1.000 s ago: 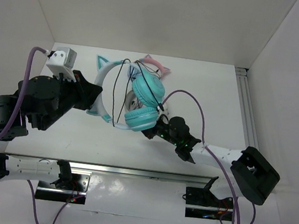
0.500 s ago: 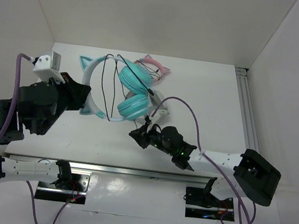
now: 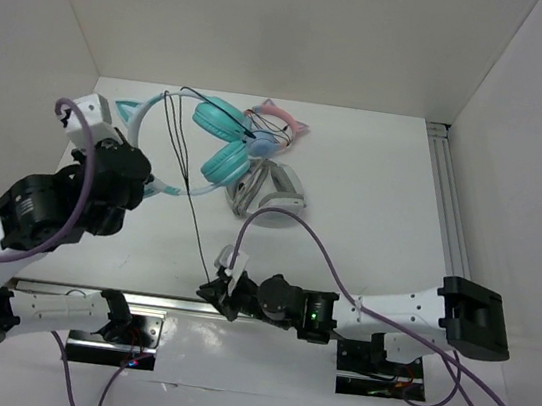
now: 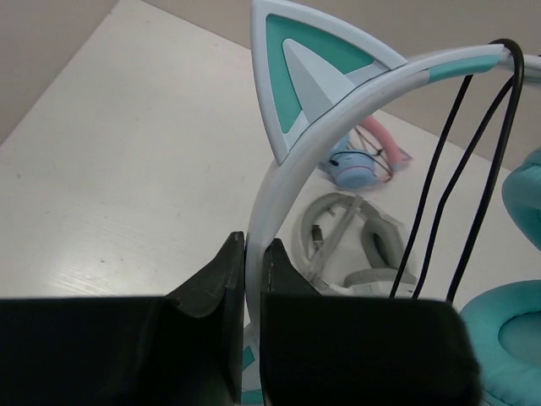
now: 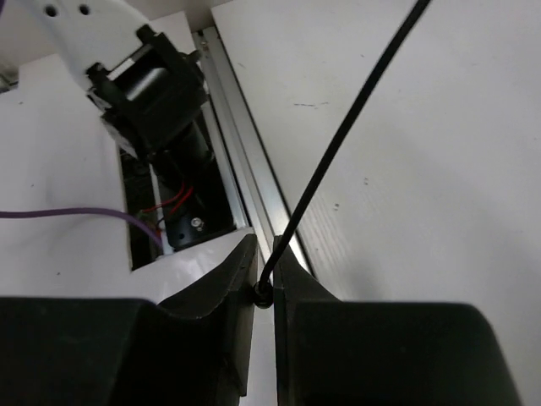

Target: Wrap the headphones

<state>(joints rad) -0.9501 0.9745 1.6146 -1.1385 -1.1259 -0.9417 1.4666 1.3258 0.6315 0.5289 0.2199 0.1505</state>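
Right hand (image 5: 265, 254) dragged cable (image 5: 343, 144) nearer, arm outstretched leftward.

Left arm (image 3: 47, 212) is bending up at the left, left pincer (image 4: 252, 254) clamping the headphones (image 4: 338, 93). Right arm (image 3: 388, 305) is stretching leftward along the near edge, right pincer (image 5: 264, 258) pinching the cable (image 5: 338, 144).

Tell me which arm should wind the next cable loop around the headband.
Right. The right fingers pinch the cable, which runs taut to the headband. The left fingers are clamped on the headband, steadying it, so that arm isn't free.
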